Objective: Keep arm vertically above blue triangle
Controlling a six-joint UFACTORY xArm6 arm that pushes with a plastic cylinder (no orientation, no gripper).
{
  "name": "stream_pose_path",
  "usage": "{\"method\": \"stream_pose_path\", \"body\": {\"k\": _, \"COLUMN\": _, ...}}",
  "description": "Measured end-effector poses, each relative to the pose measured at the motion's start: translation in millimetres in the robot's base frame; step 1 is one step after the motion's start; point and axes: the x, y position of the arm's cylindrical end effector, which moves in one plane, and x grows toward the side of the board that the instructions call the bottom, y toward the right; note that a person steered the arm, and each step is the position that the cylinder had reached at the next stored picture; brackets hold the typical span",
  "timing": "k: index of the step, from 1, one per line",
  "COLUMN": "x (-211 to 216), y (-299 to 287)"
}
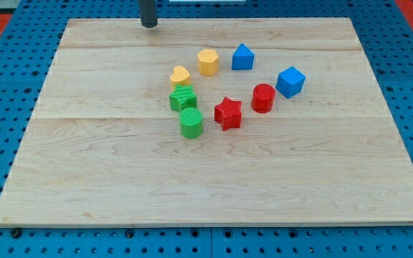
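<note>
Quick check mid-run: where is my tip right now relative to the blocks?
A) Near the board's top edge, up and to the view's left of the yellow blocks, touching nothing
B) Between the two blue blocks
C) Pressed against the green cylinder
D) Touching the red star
A: my tip sits near the top edge of the board, clear of every block, well to the view's left of the blue triangle.

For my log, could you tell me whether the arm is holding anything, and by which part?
Nothing is held. My tip rests at the board's top edge, apart from every block, up and to the view's left of the blue triangle.
</note>
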Motion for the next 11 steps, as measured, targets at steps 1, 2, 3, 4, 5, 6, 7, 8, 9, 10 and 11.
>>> {"method": "stream_pose_path", "body": {"k": 1, "x": 0.0, "y": 0.0}}
{"method": "stream_pose_path", "body": {"k": 2, "x": -0.4, "y": 0.6}}
{"method": "stream_pose_path", "body": {"k": 3, "x": -2.0, "y": 14.0}}
{"method": "stream_pose_path", "body": {"k": 4, "x": 0.6, "y": 30.2}}
{"method": "stream_pose_path", "body": {"k": 5, "x": 5.8, "y": 44.2}}
{"method": "stream_pose_path", "body": {"k": 6, "x": 4.9, "y": 100.9}}
{"method": "stream_pose_path", "body": {"k": 7, "x": 2.9, "y": 137.5}}
{"method": "stream_pose_path", "body": {"k": 8, "x": -7.4, "y": 154.1}}
{"method": "stream_pose_path", "body": {"k": 9, "x": -10.7, "y": 160.8}}
{"method": "stream_pose_path", "body": {"k": 10, "x": -10.3, "y": 166.2}}
{"method": "stream_pose_path", "body": {"k": 11, "x": 11.3, "y": 187.8}}
